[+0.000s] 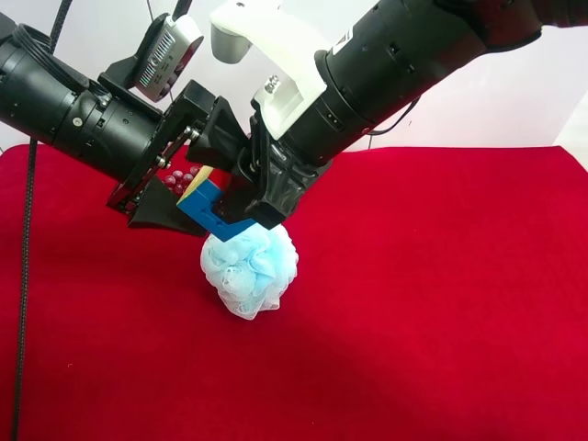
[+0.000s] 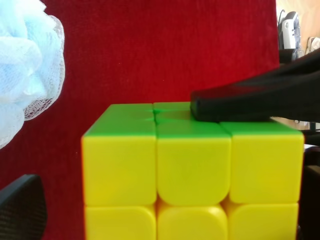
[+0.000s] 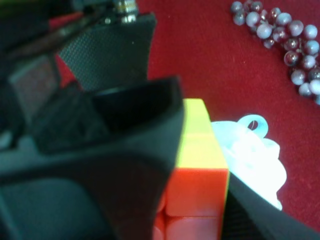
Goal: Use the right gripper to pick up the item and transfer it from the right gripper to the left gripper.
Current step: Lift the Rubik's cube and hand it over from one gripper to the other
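Observation:
The item, a small puzzle cube (image 1: 204, 197), is held in the air above the puff. My right gripper (image 1: 230, 207), on the arm with the white bracket, is shut on it. The right wrist view shows its yellow and orange-red faces (image 3: 200, 165) between the fingers. My left gripper (image 1: 188, 161), on the arm with the silver-grey camera box, is open with the cube between its jaws. In the left wrist view the cube (image 2: 190, 175) fills the frame, yellow and green. One left finger (image 2: 20, 210) stands apart from it, and a right finger (image 2: 240, 102) presses on the green face.
A light-blue mesh bath puff (image 1: 250, 268) lies on the red cloth (image 1: 441, 322) directly under the grippers. A bunch of dark red grapes (image 3: 290, 45) lies behind, mostly hidden by the arms in the exterior high view.

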